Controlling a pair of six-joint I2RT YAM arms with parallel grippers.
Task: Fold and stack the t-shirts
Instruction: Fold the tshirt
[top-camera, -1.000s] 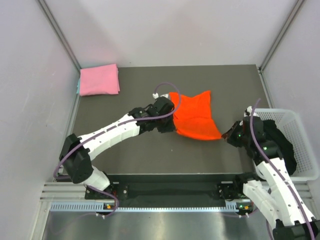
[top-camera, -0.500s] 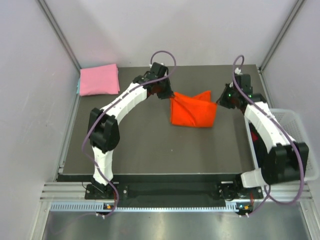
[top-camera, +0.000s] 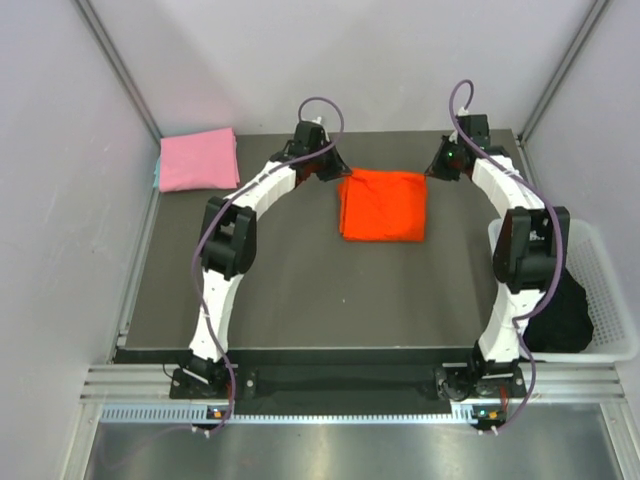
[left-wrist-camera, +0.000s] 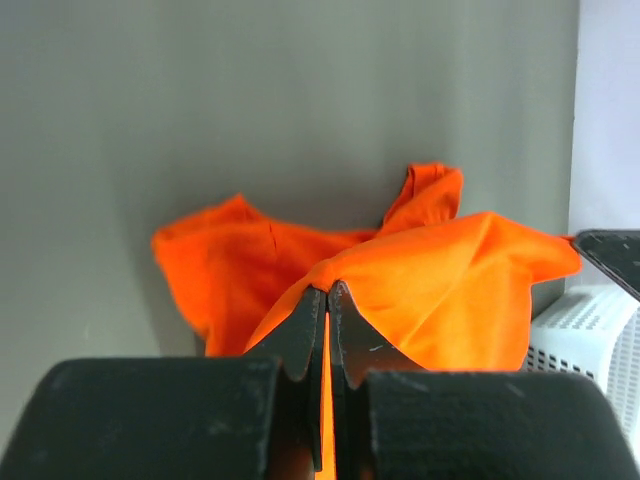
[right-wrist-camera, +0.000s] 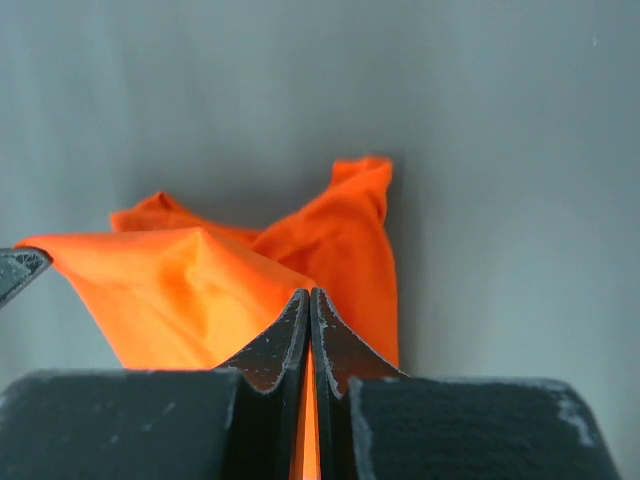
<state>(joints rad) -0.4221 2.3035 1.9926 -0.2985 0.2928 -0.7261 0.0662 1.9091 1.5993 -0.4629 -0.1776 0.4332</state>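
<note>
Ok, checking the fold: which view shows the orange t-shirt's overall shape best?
Top external: the whole orange t-shirt shows, a rectangle. Wrist views show only bunched cloth pinched in the left tool and right tool.

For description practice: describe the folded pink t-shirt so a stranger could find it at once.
Start at the dark table and go to its far left corner, by the wall. The pink t-shirt lies there folded flat. It is pale, unlike the orange-red t-shirt farther right.

White-shelled left arm and right arm have black joints, looping purple cables and black jaws.
</note>
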